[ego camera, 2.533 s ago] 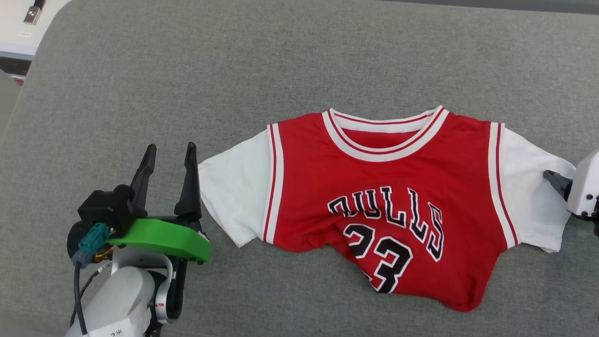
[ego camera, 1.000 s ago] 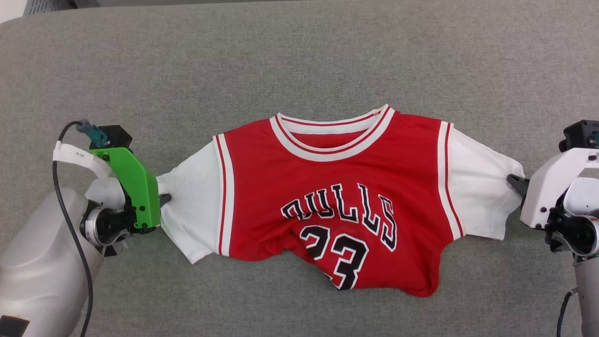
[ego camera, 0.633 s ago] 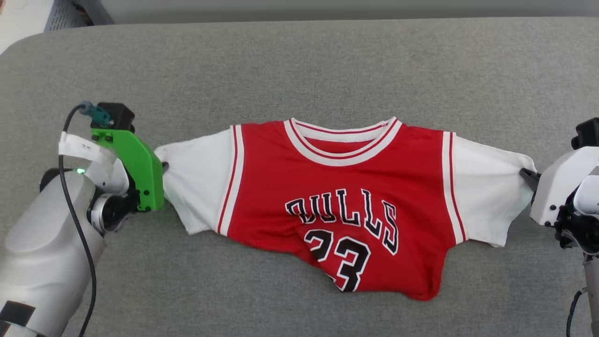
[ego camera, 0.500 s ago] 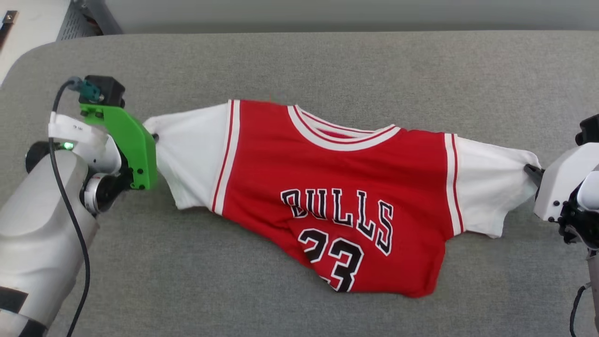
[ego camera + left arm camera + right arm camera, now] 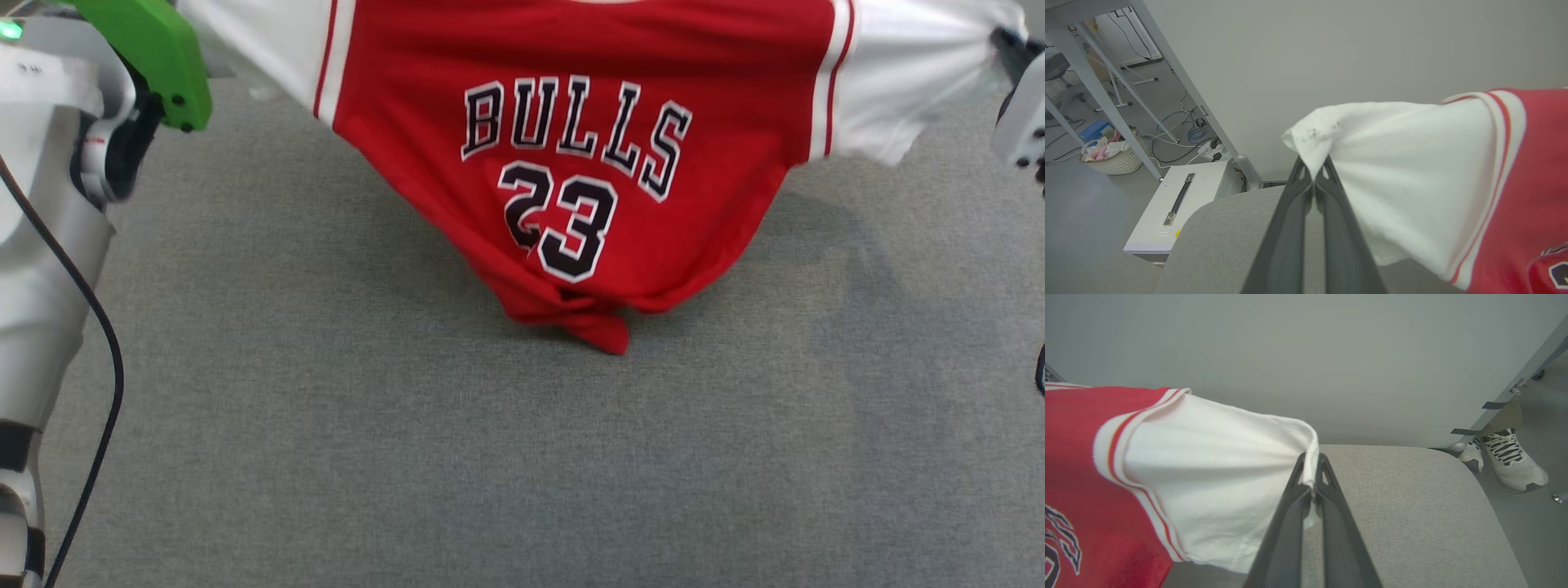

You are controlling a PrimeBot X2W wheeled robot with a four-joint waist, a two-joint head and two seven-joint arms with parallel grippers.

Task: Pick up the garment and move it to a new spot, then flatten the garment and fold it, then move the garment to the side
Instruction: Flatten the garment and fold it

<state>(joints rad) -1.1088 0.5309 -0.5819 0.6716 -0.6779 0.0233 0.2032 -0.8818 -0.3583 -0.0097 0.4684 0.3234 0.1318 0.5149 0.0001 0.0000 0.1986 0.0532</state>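
The garment point(image 5: 718, 155), a red jersey with white sleeves and a black 23, hangs stretched between my two grippers above the grey padded surface point(image 5: 490, 457). Its crumpled lower hem point(image 5: 608, 335) droops to the surface or just above it; I cannot tell which. My left gripper point(image 5: 1312, 163) is shut on the bunched edge of one white sleeve point(image 5: 1404, 171). My right gripper point(image 5: 1311, 459) is shut on the edge of the other white sleeve point(image 5: 1216, 477). In the head view the left arm's green mount point(image 5: 155, 57) is at the top left.
The left wrist view takes in a white cabinet point(image 5: 1180, 200) past the surface's rounded corner, a basket point(image 5: 1114, 157), table legs and cables on the floor. A person's shoe point(image 5: 1511, 461) stands beside the surface's other corner. A plain wall runs behind.
Both grippers have lifted the garment off the surface by its sleeves, and it now hangs between them. Before that the left gripper shut on its sleeve. The head view has shifted.
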